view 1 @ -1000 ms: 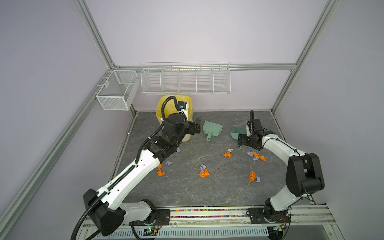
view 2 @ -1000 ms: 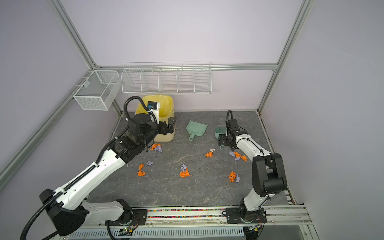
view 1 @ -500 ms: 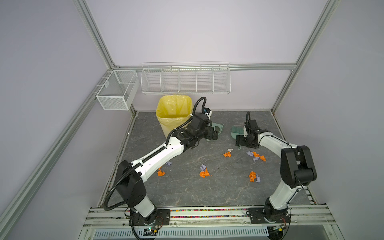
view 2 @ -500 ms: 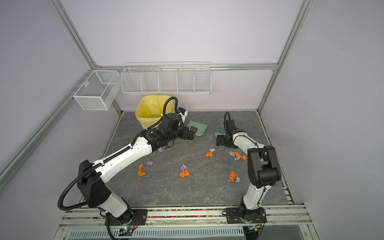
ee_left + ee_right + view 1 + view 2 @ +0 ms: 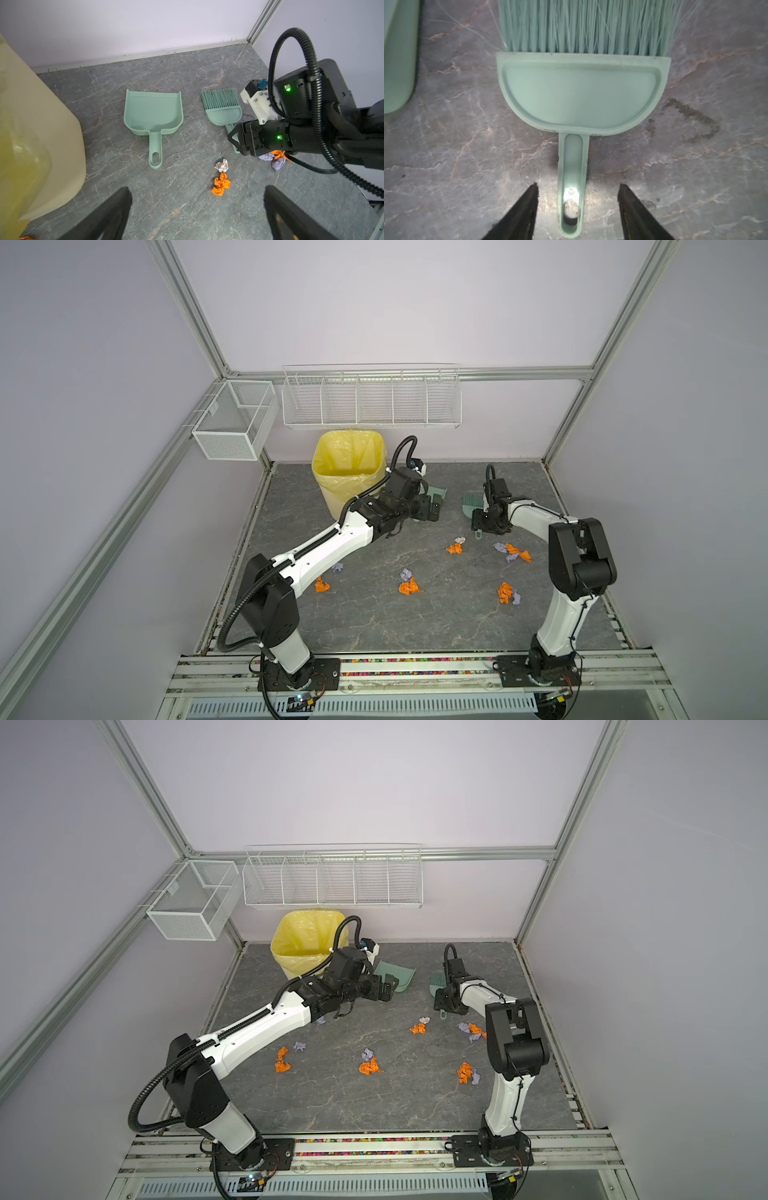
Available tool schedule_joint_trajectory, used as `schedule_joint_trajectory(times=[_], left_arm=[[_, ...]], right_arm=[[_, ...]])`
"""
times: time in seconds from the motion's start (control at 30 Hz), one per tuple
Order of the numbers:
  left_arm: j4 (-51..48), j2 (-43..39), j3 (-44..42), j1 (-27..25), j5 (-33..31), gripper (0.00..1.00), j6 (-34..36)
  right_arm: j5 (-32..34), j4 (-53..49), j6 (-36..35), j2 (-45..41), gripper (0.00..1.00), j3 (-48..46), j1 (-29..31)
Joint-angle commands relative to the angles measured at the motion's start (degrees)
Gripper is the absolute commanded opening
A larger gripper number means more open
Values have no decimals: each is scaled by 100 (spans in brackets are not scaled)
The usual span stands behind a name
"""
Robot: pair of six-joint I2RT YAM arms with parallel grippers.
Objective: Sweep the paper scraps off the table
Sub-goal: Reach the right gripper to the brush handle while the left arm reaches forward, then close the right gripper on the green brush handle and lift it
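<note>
Several paper scraps, orange and pale lavender-grey, lie scattered over the dark veined table. A mint green dustpan and a matching brush lie flat side by side near the back. My left gripper hovers open just before the dustpan's handle with nothing between its fingers. My right gripper is low over the table and open. It straddles the end of the brush handle, with a gap on each side. An orange scrap and a whitish one lie near the end of the brush handle.
A bin with a yellow liner stands at the back left, close to my left forearm. Two white wire baskets hang on the back and left walls. Aluminium rails edge the table at the front.
My left arm has swung from above the bin rightward and down to the dustpan. My right gripper has settled over the brush handle and its jaws have narrowed.
</note>
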Motion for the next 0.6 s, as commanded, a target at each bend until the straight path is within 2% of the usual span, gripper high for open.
schedule_joint_trajectory(times=[0.0, 0.1, 0.5, 0.57], left_arm=[[-153, 90, 180, -28, 51, 99, -136], [-178, 87, 214, -32, 58, 99, -136], [-163, 99, 193, -29, 4, 99, -59], [-191, 140, 219, -29, 23, 99, -61]], right_arm=[[1, -8, 60, 115, 60, 107, 27], [163, -102, 243, 168, 54, 119, 28], [73, -174, 273, 399, 47, 210, 29], [52, -192, 275, 443, 46, 214, 200]])
